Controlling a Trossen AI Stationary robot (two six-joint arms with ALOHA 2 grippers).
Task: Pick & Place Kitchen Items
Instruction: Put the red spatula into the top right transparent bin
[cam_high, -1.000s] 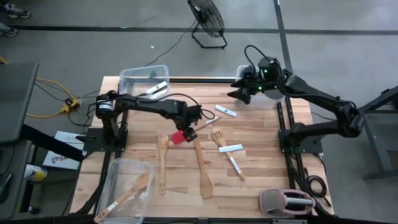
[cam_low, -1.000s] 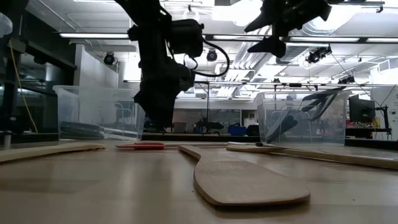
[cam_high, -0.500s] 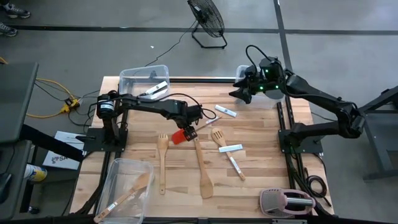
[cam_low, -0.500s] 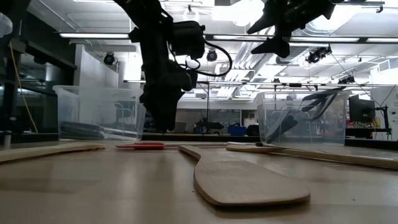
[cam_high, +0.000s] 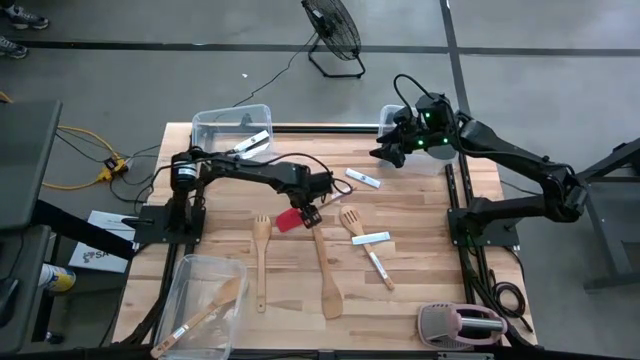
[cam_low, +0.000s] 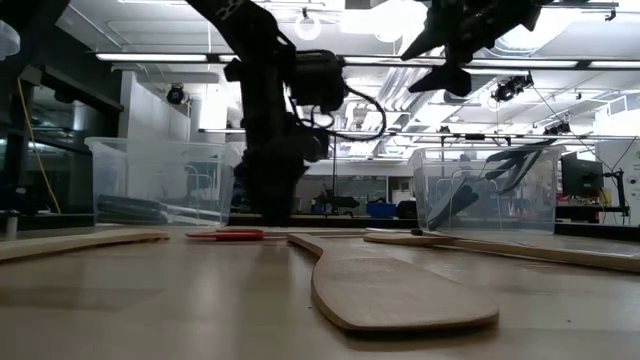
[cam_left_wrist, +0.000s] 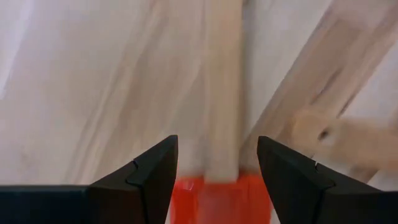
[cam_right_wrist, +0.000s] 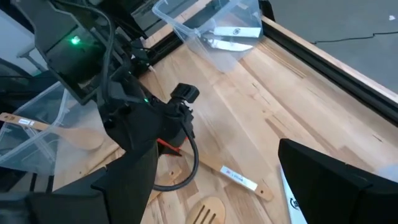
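left gripper: centre of the high view, low over the small red spatula; fingers spread, either side of its wooden handle, not pinching
right gripper: upper right, raised above table; jaws wide apart, holding nothing
wooden spoons: lower centre

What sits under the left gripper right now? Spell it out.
The left gripper hangs open, low over the small red spatula, its red head and wooden handle showing between the fingers in the left wrist view. The arm covers part of the spatula from above.
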